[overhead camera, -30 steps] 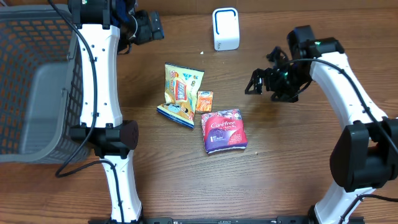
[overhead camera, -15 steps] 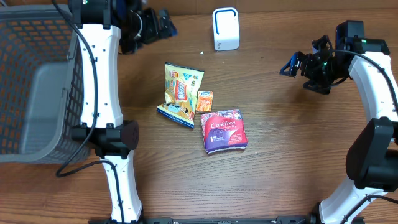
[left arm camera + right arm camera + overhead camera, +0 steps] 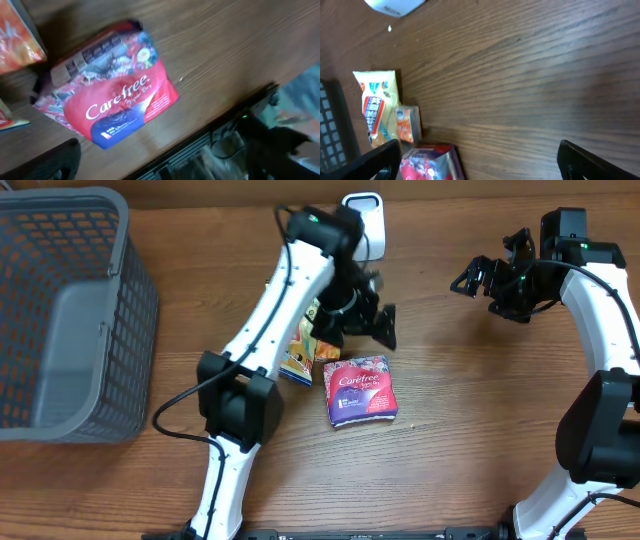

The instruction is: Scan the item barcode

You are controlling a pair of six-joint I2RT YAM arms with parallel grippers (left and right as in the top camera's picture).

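While the left gripper (image 3: 368,328) hangs just above the upper edge of the Carefree pack (image 3: 360,390), we see its jaws spread wide, with nothing between them and nothing touching them. In its wrist view one dark finger (image 3: 55,162) shows at the lower left corner and the other is only a dark blur at the right. The Carefree pack lies flat on the wooden table (image 3: 450,450) beneath, red printed face up. We cannot make out a barcode on that face.

The right gripper (image 3: 474,275) stands well apart from the pack, far to its right and further back, jaws equally wide and empty. In that wrist view its fingers (image 3: 380,162) frame bare wood, with the pack just at the lower left edge.

Just beside the pack's upper left corner sits a small orange box (image 3: 407,125), which the left arm partly hides in the overhead view. A yellow snack bag (image 3: 375,107) lies beyond the box on the side away from the pack; we cannot tell whether the two touch. The white scanner (image 3: 362,208) stands well behind the pack at the table's back edge, partly covered by the left arm. A grey basket (image 3: 60,330) sits far to the pack's left.
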